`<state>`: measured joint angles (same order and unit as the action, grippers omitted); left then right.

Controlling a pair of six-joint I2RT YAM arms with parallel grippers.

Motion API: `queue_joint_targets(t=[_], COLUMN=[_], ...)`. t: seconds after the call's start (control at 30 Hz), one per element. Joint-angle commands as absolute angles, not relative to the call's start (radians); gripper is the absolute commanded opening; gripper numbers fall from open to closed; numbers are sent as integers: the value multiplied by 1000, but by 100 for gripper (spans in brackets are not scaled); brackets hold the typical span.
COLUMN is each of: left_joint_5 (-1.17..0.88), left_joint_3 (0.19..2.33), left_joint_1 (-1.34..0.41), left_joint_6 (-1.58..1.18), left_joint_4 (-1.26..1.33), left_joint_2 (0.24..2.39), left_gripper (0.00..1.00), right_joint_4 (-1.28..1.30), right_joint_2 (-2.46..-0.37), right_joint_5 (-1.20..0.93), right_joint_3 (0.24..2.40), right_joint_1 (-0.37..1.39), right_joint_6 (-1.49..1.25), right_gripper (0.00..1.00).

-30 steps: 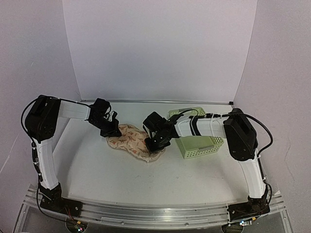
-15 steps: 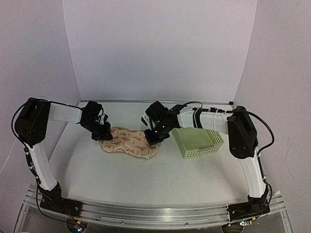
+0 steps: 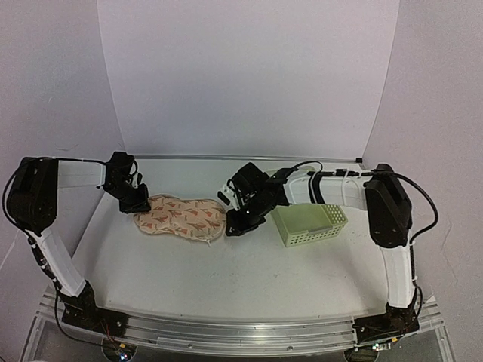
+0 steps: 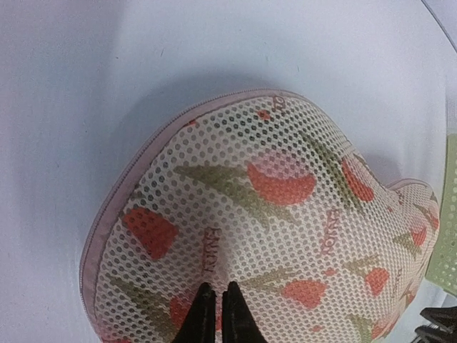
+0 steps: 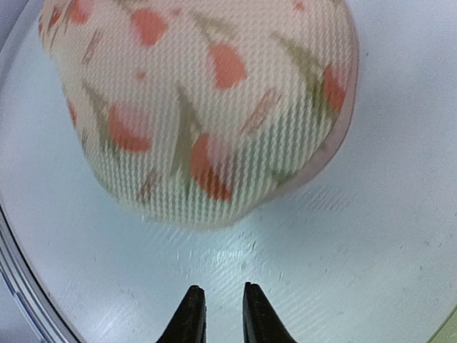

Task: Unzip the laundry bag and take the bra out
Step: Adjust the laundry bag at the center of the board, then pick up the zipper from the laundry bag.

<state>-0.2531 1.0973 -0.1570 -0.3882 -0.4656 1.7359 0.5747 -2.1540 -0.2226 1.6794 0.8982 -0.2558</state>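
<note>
Left wrist: left gripper [image 4: 216, 294] just opening over zipped laundry bag [image 4: 278, 214], contents hidden; right gripper [image 5: 223, 293] jaws slightly apart.

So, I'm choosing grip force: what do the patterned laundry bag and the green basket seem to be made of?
Laundry bag: soft mesh fabric with a matte finish. The left wrist view shows rows of tiny holes over a printed pattern and a pink bound edge. Basket: probably rigid plastic, pale green and smooth, with evenly perforated walls.
</note>
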Motion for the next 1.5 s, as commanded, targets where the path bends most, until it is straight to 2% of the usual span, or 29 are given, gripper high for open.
queue_joint_targets(t=[0.0, 0.17, 0.37, 0.53, 0.8, 1.07, 1.47], left_joint_5=[-285, -369, -422, -437, -433, -452, -450], left_joint_3=[1132, 1175, 1222, 1226, 1180, 1135, 1086], left_joint_1=[-160, -164, -191, -222, -248, -255, -261], left_joint_6=[-380, -395, -408, -399, -389, -373, -341], left_joint_4=[-497, -497, -497, -497, -466, -465, -461], left_joint_2=[1679, 1637, 1594, 1597, 1625, 1623, 1647], left_gripper=[13, 26, 31, 31, 31, 31, 30], right_joint_4=[392, 202, -127, -480, -682, -724, -731], right_joint_2=[-1959, -1892, -1900, -1913, -2076, -2144, -2234], right_joint_5=[-305, -318, -224, -72, 59, 216, 210], right_joint_3=[1483, 1320, 1172, 1038, 1081, 1094, 1164], right_joint_1=[940, 966, 1017, 1060, 1105, 1116, 1118], right_joint_6=[-244, -302, -345, -304, -292, -316, -353], right_gripper=[31, 53, 59, 59, 55, 50, 38])
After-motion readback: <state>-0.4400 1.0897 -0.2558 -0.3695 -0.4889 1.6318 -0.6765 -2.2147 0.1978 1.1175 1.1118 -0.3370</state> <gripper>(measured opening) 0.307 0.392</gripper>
